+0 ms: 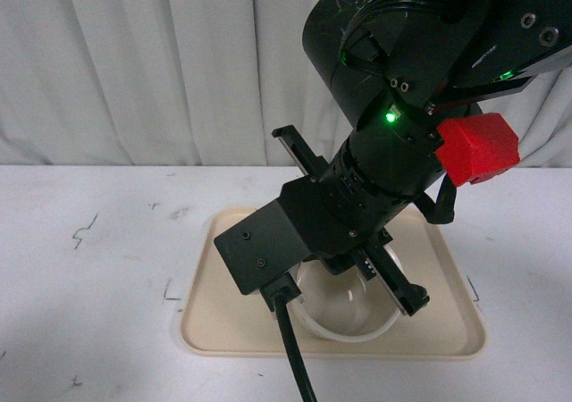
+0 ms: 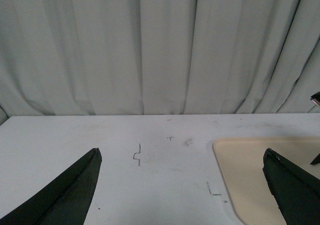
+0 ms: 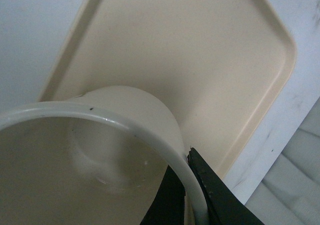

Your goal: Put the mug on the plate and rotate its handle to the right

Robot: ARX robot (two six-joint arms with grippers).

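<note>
Beige plate [image 1: 223,323] on scuffed white table [image 1: 89,286]

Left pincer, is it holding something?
No, the left pincer is wide open, with only the table showing inside it.

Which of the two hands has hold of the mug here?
The right hand: it pinches the rim of the mug, one finger inside, one outside, over the plate. The left hand is open above the table, nothing between its fingers.
</note>
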